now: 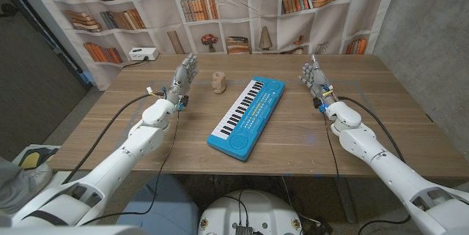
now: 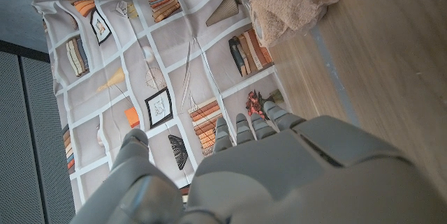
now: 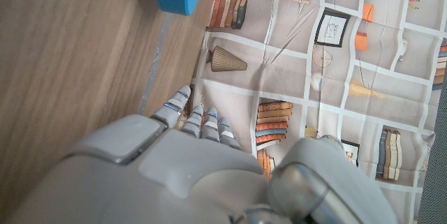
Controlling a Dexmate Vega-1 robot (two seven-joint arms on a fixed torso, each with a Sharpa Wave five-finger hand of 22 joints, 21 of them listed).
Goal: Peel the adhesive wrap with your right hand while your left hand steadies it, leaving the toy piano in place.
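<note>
The wooden table [image 1: 308, 129] has broad bare board along its near edge and at both sides. A glossy blue plastic toy piano [image 1: 246, 117] with white and black keys lies slantwise at the centre. At its ten o'clock, near the far edge, sits a small roll of tan, fuzzy adhesive wrap [image 1: 218, 81], well apart from both hands. The left hand [image 1: 183, 75], at nine o'clock, reaches forward, level above the table, with fingers spread, holding nothing. The right hand [image 1: 314, 77], at three o'clock, does likewise. A cloth printed with bookshelves [image 1: 242, 8] hangs behind.
</note>
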